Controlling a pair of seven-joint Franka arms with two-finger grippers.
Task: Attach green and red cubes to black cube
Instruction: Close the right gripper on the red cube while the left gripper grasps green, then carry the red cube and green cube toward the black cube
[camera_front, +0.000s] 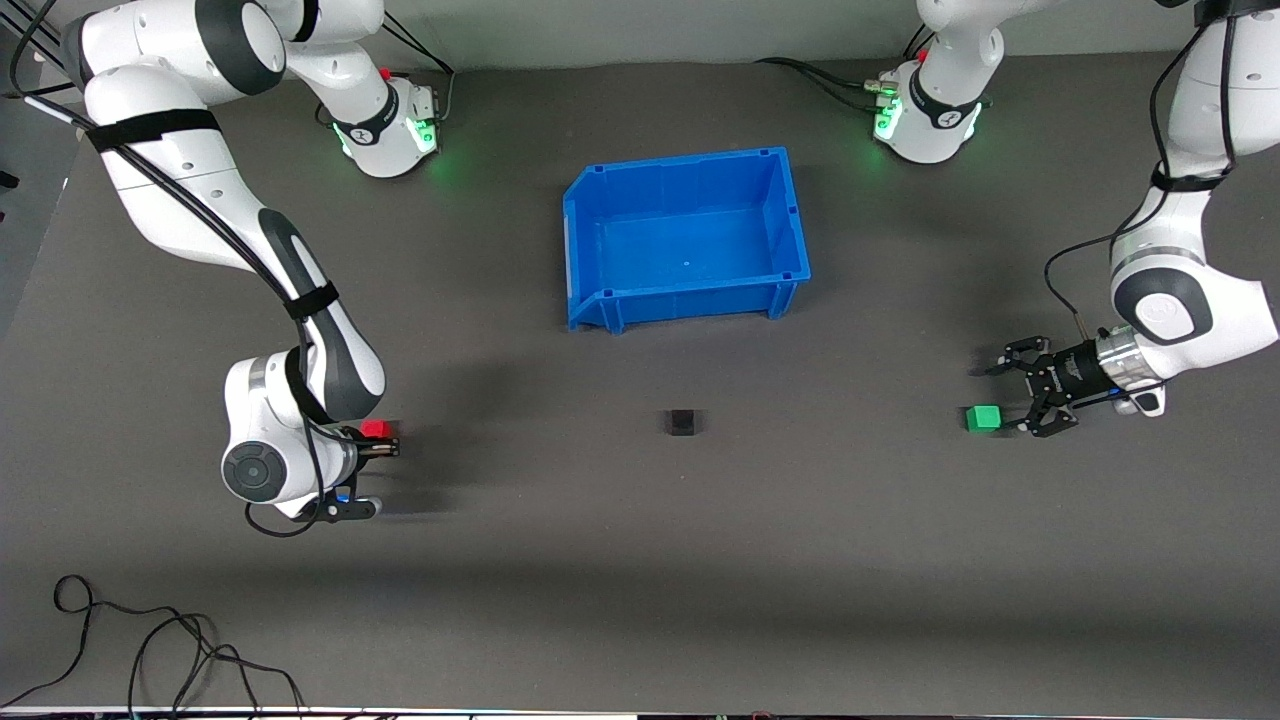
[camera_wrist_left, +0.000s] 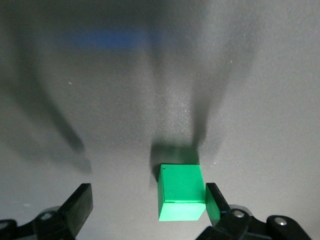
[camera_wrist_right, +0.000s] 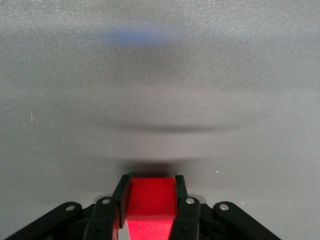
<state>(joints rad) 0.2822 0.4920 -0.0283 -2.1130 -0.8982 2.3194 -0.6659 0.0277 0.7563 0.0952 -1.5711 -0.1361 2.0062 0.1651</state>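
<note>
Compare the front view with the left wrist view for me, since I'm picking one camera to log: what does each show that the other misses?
Only the front view shows the small matte black cube, the open blue plastic bin, and the right gripper shut on the small bright red cube.

Only the left wrist view shows one finger touching the small bright green cube while the other stands well apart.

Both show the green cube on the grey mat and the open left gripper.
</note>
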